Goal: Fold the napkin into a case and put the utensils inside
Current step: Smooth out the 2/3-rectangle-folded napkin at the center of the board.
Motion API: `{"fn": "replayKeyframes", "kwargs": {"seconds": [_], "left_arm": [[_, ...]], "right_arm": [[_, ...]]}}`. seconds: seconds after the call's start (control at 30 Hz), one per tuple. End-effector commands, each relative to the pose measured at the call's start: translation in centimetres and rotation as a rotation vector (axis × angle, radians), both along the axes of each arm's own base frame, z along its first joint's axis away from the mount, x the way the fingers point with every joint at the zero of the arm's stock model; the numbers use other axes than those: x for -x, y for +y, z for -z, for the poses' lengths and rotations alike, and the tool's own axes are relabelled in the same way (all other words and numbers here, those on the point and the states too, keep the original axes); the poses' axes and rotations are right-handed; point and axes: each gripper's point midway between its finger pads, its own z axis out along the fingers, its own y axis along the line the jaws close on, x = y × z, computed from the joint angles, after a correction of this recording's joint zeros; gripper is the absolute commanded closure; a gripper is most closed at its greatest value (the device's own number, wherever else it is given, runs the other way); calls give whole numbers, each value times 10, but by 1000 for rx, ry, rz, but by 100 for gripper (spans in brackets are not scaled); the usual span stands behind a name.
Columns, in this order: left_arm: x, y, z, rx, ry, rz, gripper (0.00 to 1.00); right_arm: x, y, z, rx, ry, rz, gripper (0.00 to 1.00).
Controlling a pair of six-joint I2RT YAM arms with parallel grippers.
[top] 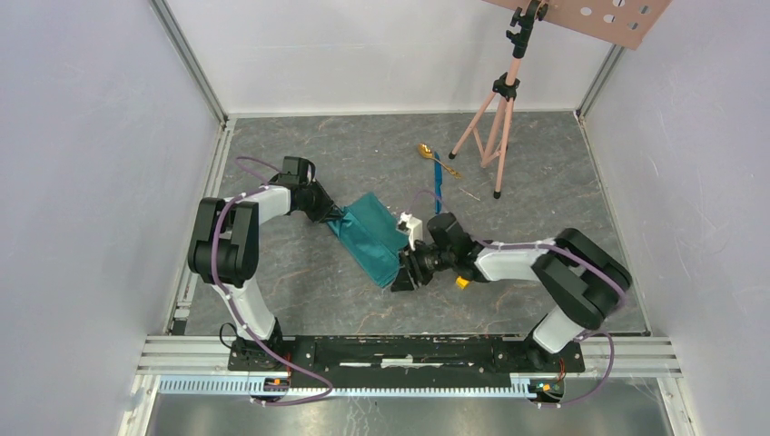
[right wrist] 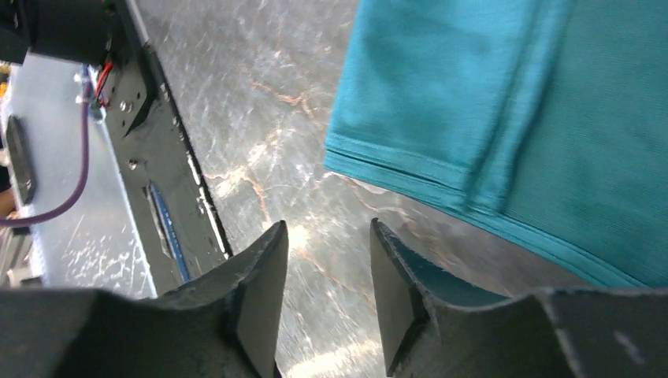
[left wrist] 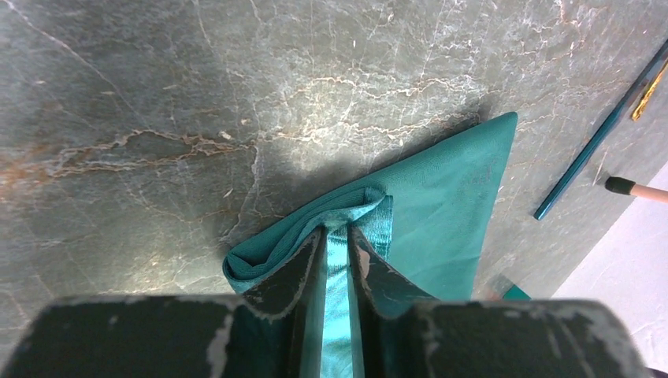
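The teal-green napkin (top: 374, 234) lies folded in a narrow band on the table between the two arms. My left gripper (top: 340, 218) is shut on its upper-left end; the left wrist view shows cloth (left wrist: 441, 189) pinched between the fingers (left wrist: 303, 264). My right gripper (top: 402, 277) is open and empty at the napkin's lower right end, just off the hem (right wrist: 488, 110). The gold spoon (top: 427, 153) and the blue knife-like stick (top: 439, 186) lie further back, right of centre; the stick also shows in the left wrist view (left wrist: 599, 138).
A pink tripod (top: 495, 118) stands at the back right, one foot near the stick. A small yellow cube (top: 462, 282) lies beside the right arm. The metal base rail (top: 409, 350) runs along the near edge. White walls enclose the table.
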Motion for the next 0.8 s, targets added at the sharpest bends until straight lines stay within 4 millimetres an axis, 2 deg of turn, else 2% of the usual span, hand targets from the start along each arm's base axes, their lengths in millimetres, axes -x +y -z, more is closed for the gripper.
{"fn": "replayKeyframes", "kwargs": {"seconds": [0.0, 0.13, 0.2, 0.3, 0.4, 0.53, 0.77], "left_arm": [[-5, -6, -34, 22, -79, 86, 74], [-7, -16, -72, 51, -145, 145, 58], [-4, -17, -89, 50, -168, 164, 51], [3, -19, -116, 50, -215, 193, 42], [17, -21, -135, 60, -240, 228, 36], [43, -24, -149, 77, -261, 273, 32], [89, -35, -152, 115, -262, 324, 31]], "right_arm": [[-46, -26, -28, 80, -146, 101, 47], [-97, -62, -30, 229, -184, 251, 33], [-115, -71, -31, 255, -173, 296, 31], [-137, -74, -36, 234, -172, 350, 29], [-143, -69, -33, 222, -136, 348, 31], [-139, -65, -22, 191, -98, 358, 39], [-125, -56, -3, 132, -36, 338, 51]]}}
